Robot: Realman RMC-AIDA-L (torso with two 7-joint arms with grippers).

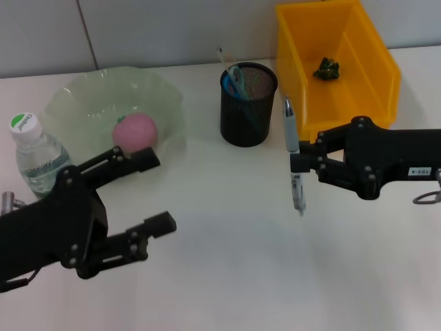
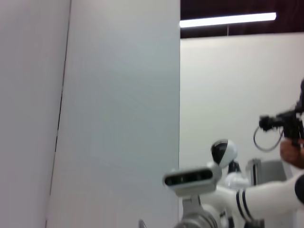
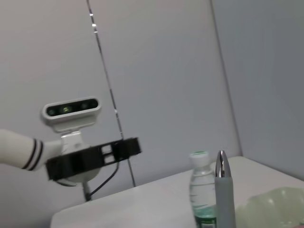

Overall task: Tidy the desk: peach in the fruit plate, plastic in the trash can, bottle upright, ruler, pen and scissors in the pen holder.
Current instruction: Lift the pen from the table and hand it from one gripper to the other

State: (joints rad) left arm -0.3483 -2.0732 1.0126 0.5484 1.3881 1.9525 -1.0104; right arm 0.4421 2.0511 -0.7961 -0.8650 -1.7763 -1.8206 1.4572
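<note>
One pen [image 1: 293, 155] hung near-vertical, clamped mid-barrel by the right gripper [image 1: 298, 163], beside the mesh pen holder [image 1: 248, 103], not yet over it. Judged best: bring the pen to the left gripper, then hand it over. Left gripper [image 1: 153, 193] moved, jaws spread, near the peach [image 1: 135, 132].

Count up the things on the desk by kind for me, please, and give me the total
Containers: 3 (fruit plate, pen holder, trash can)
Fruit: 1 (peach, in the plate)
Bottles: 1 (bottle, upright)
Plastic scraps: 1 (plastic, in the can)
Pens: 1 (pen, in the right claw)
Items in the holder: cannot count
Total: 7, besides those
</note>
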